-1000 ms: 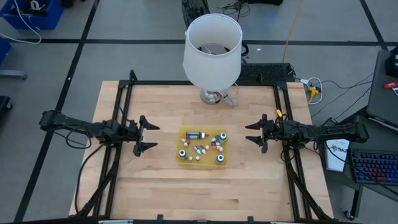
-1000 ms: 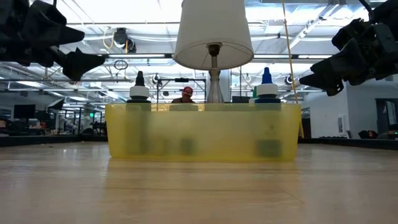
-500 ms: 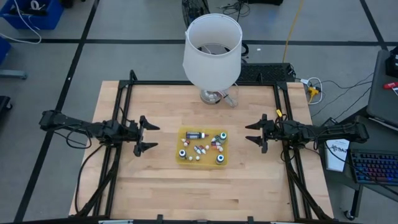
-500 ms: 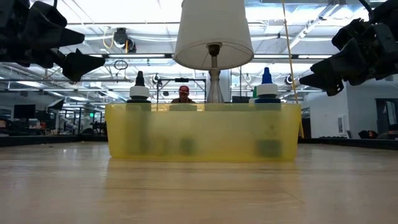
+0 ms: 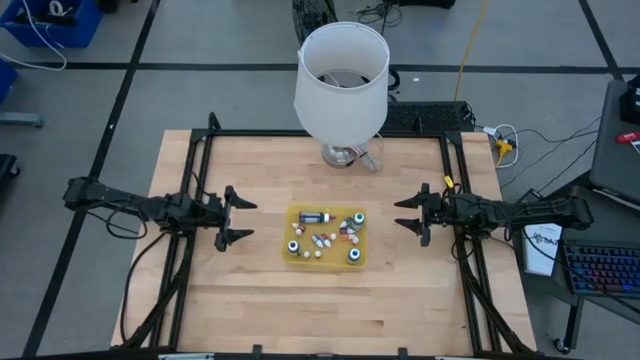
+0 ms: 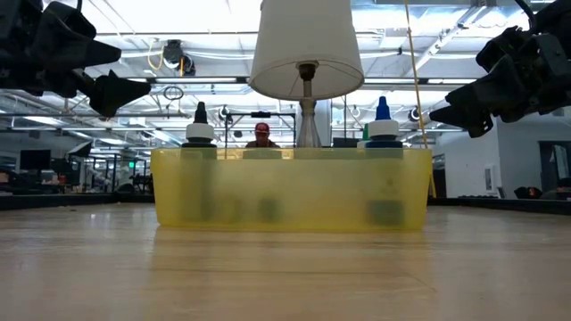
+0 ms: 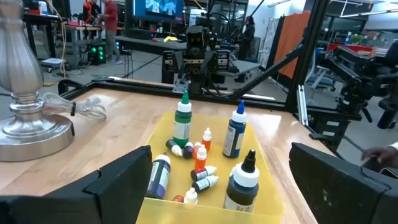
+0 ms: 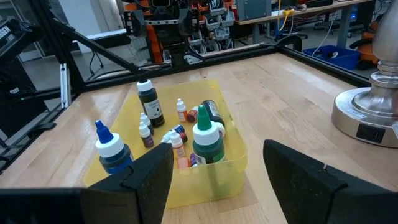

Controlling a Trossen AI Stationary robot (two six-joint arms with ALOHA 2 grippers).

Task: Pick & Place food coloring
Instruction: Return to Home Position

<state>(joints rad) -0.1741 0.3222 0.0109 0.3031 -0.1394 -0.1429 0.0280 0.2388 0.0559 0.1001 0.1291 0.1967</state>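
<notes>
Item: food coloring bottles (image 5: 325, 238), all seen gathered inside yellow bin (image 5: 325, 265), mid-tabletop (image 5: 300, 310). Beside bin: left arm (image 5: 150, 207), right arm (image 5: 500, 212), left jaws spread wide, right jaws part open, nothing held. Step judged: homing, near done. Next: no grasp required.

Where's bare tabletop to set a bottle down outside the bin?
Widest: the table strip between yellow bin and near edge. Also the gaps from bin to left gripper and to right gripper. Crowded: the bottles inside the bin, and by the lamp base.

white-shaded lamp (image 5: 332, 100) on a silver base at the far edge of the wooden table (image 5: 250, 300)
</notes>
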